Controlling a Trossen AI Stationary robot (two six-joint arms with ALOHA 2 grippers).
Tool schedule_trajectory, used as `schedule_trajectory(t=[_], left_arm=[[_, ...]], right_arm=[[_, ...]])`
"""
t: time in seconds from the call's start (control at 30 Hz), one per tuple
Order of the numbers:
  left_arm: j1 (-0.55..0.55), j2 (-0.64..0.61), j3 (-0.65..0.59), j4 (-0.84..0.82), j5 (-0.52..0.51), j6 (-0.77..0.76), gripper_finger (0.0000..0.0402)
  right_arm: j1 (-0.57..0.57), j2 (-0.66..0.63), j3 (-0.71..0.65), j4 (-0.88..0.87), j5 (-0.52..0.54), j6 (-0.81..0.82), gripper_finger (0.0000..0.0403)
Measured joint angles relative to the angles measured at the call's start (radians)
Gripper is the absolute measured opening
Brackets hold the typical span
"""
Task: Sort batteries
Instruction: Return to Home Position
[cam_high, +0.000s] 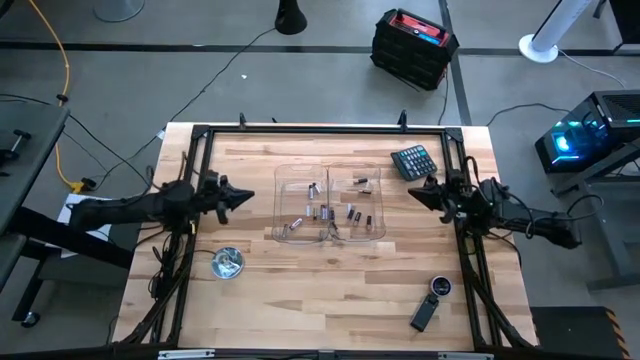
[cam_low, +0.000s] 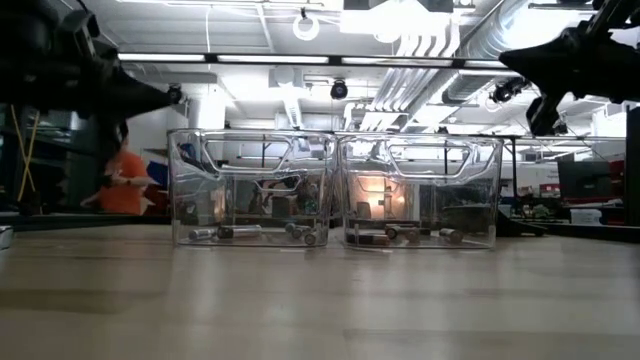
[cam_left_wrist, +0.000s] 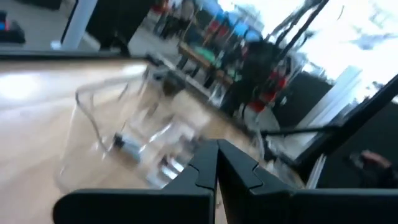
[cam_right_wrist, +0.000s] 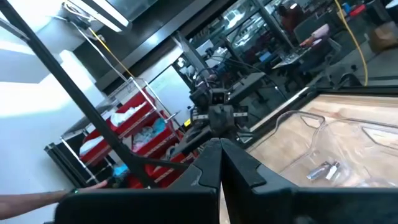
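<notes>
Two clear trays stand side by side mid-table, the left tray (cam_high: 303, 205) (cam_low: 250, 188) and the right tray (cam_high: 357, 205) (cam_low: 420, 190). Small batteries lie on both tray floors: silvery ones (cam_high: 296, 224) (cam_low: 225, 233) in the left, dark ones (cam_high: 353, 212) (cam_low: 400, 234) in the right. My left gripper (cam_high: 245, 197) (cam_left_wrist: 216, 155) hovers shut just left of the trays. My right gripper (cam_high: 415, 193) (cam_right_wrist: 219, 149) hovers shut just right of them. Both are raised above the table, empty, pointing at the trays.
A black keypad gadget (cam_high: 413, 160) lies at the far right. A round shiny metal dish (cam_high: 228, 263) sits near left. A black oblong gadget (cam_high: 425, 312) and a small round thing (cam_high: 440, 287) lie near right. A person in orange (cam_low: 125, 170) shows beyond the table.
</notes>
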Motion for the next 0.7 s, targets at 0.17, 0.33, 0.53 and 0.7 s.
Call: schedule_trajectory(t=[0.17, 0.33, 0.53, 0.7], left_arm=[[0.049, -0.098, 0.002, 0.012, 0.006, 0.000, 0.0000], [0.047, -0.099, 0.000, 0.000, -0.006, 0.000, 0.0000], [0.007, -0.099, 0.000, -0.001, -0.001, 0.000, 0.0000], [-0.017, -0.099, 0.000, -0.001, 0.000, 0.000, 0.0000]], right_arm=[[0.002, 0.000, 0.000, -0.014, -0.001, 0.000, 0.0000], [-0.006, 0.007, 0.000, -0.038, -0.001, 0.000, 0.0000], [-0.006, 0.007, 0.000, -0.090, -0.001, 0.000, 0.0000], [-0.006, 0.007, 0.000, -0.123, -0.001, 0.000, 0.0000]])
